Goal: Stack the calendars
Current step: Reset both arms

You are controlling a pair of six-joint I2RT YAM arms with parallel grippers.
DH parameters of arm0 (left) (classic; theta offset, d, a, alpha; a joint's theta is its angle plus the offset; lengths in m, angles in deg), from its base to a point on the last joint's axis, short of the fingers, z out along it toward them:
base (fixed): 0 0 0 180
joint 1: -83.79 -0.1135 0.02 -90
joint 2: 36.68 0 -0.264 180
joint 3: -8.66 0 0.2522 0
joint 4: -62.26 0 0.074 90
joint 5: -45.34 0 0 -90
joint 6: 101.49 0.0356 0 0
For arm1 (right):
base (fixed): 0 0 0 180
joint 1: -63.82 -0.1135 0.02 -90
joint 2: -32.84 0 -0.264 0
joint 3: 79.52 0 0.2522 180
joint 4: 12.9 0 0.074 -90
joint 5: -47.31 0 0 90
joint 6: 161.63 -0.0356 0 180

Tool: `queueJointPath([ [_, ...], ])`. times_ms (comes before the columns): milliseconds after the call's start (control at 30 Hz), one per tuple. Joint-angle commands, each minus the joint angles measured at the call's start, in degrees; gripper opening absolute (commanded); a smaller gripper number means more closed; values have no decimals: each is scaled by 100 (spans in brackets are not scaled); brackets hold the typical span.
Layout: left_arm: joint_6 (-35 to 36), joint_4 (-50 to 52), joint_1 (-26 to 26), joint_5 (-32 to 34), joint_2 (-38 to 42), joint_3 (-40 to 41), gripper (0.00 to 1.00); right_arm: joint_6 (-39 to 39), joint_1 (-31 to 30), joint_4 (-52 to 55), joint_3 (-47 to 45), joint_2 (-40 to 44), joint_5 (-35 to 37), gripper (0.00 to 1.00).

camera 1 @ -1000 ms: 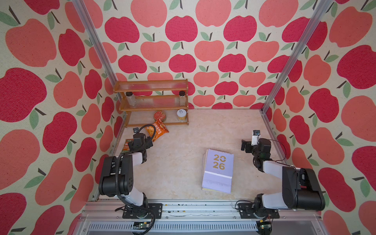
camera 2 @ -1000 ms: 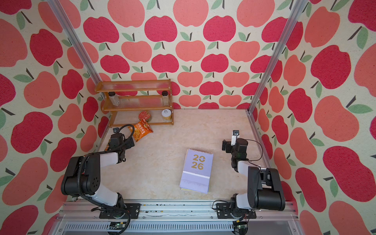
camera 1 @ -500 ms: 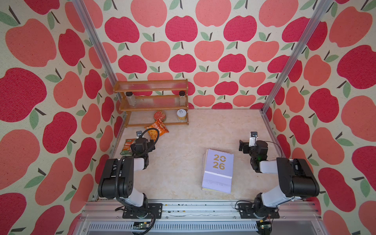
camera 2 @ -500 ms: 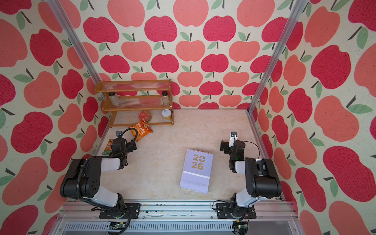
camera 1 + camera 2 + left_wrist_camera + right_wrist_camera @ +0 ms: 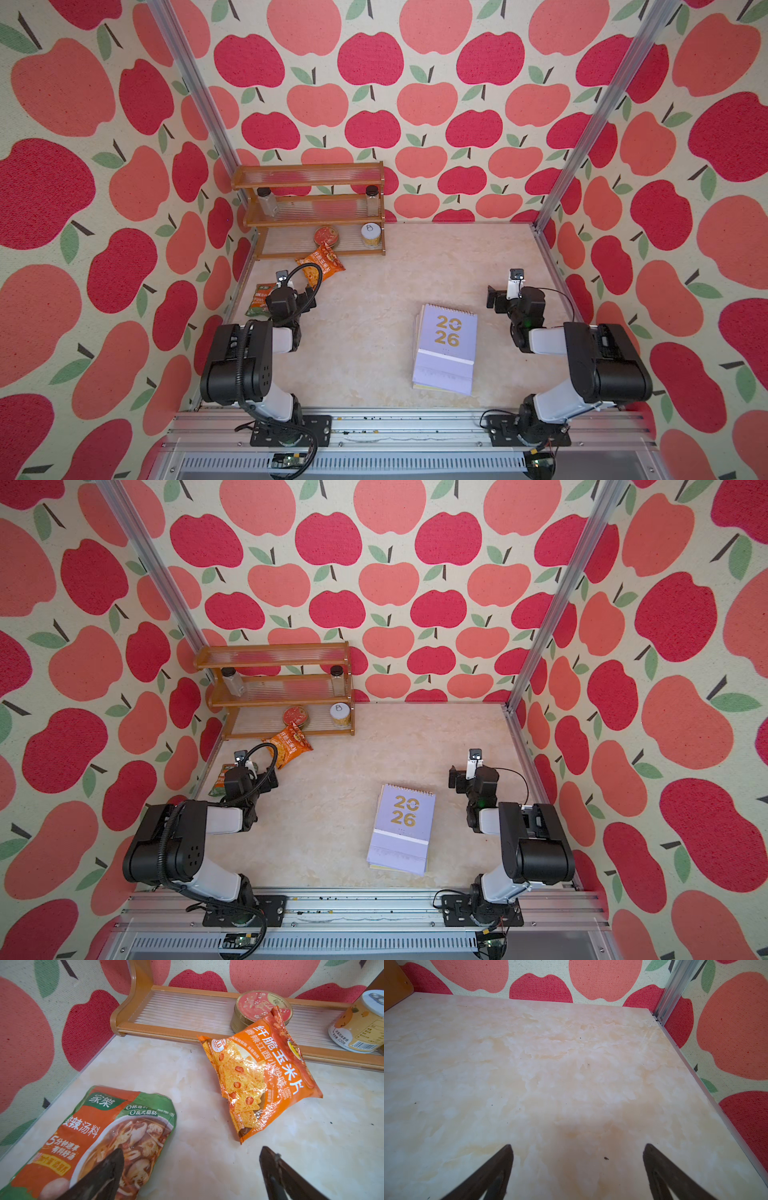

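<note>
The calendars [image 5: 445, 349] lie in one pile on the table [image 5: 365, 299]. In both top views the pile sits right of the middle and toward the near edge, with a lilac cover bearing a gold 2026 uppermost. Paler edges peek out beneath it, but how many lie in the pile cannot be counted from above. No loose calendar shows anywhere else, so I judge the stacking finished. The left gripper [image 5: 308, 297] sits at the left and the right gripper [image 5: 493, 297] at the right, both well apart from the pile, likely parked there so as not to nudge it. In the far left corner stands one rack [image 5: 311, 208] with two jars [image 5: 266, 201], one round tin [image 5: 326, 236] and one can [image 5: 370, 235]. Two packets lie in front of it: an orange packet [image 5: 321, 266] and a green packet [image 5: 261, 299].

In the left wrist view the left gripper [image 5: 191, 1153] is spread wide and empty. One finger shows in front of the green packet [image 5: 104, 1136], and the orange packet [image 5: 264, 1076] leans on the rack's lowest shelf beside the round tin [image 5: 261, 1008].

In the right wrist view the right gripper [image 5: 577, 1147] is likewise released, with only bare table [image 5: 550, 1064] between its jaws and no calendar in sight.
</note>
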Motion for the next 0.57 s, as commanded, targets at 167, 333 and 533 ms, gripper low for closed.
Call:
queueJointPath([
  [167,109,-153,10,-111,-10,-11,99,101,-24,-41,57,31,82,99],
  [333,109,-155,10,-110,-15,-12,99,93,-11,29,114,4,54,99],
  [533,109,-146,10,-118,-10,-11,99,101,-25,-31,74,35,58,99],
])
